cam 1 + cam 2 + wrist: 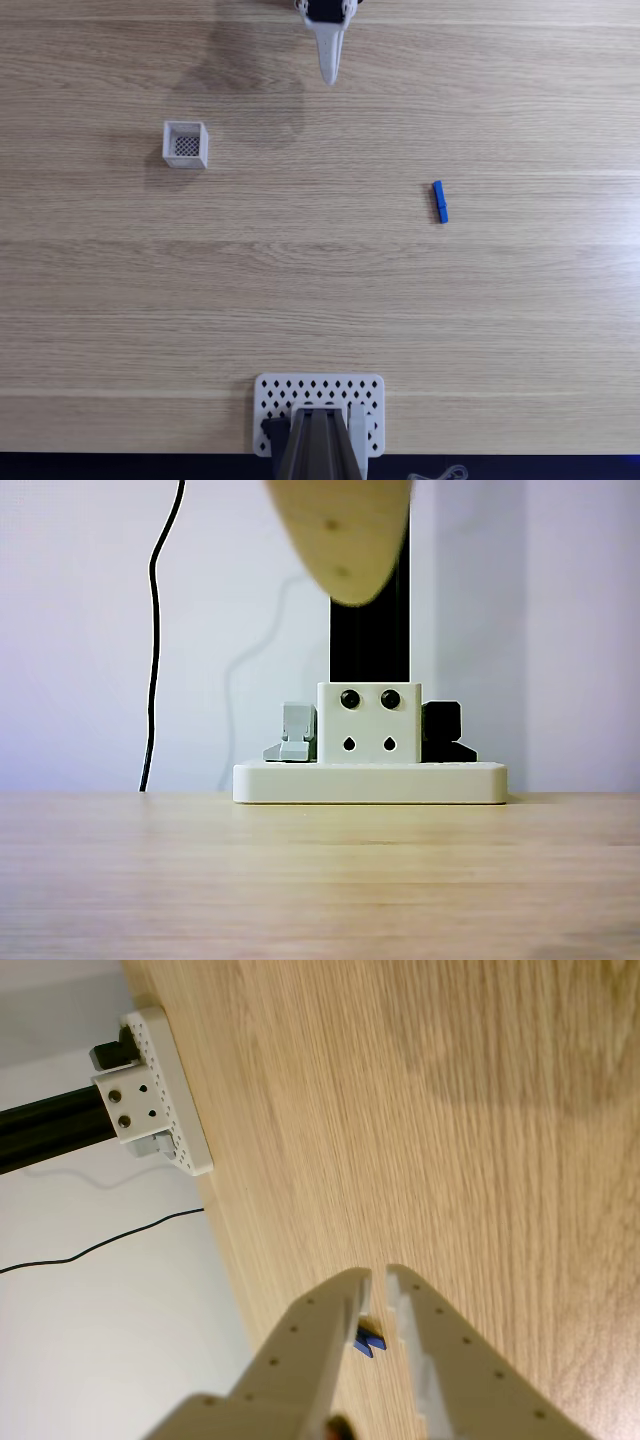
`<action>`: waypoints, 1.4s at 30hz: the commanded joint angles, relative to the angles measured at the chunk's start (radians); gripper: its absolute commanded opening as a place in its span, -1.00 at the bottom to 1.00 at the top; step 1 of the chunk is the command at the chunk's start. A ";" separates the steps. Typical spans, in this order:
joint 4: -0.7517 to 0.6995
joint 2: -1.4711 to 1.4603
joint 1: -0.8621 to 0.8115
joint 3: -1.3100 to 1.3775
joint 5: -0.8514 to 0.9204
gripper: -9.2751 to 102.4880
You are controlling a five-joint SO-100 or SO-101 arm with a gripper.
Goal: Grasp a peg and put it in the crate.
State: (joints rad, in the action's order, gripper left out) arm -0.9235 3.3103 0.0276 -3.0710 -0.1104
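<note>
In the fixed view the blue peg (440, 201) lies flat on the wooden table, right of centre. The small white crate (186, 144) with a dark mesh floor stands at the upper left and holds nothing. My gripper (329, 75) hangs at the top centre, far from both, its white fingers together in one point. In the wrist view the gripper (378, 1275) shows only a thin slit between its fingers, with nothing held. A bit of the peg (366, 1340) shows through that slit, lying on the table beyond.
A flat white plate (320, 403) with diamond holes carries a dark post at the table's near edge; it also appears as the plate (370, 780) and the plate (170, 1090). A blurred tan shape (340, 530) hangs at the top of the other view. Bare wood lies between peg and crate.
</note>
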 commanded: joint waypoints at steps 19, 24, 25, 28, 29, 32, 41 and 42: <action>0.003 0.023 0.002 0.012 -0.008 -0.85; 0.003 0.023 0.002 0.012 -0.006 -0.85; 0.003 0.023 0.002 0.012 -0.006 -0.85; 0.003 0.023 0.002 0.012 -0.005 -0.85; 0.003 0.023 0.002 0.012 -0.005 -0.85; 0.003 0.023 0.002 0.012 -0.008 -0.85; 0.006 0.023 0.005 0.012 0.005 -0.85; 0.006 0.023 0.005 0.012 0.005 -0.85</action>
State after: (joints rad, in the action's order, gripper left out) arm -0.9235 3.3103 0.0276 -3.0710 -0.1104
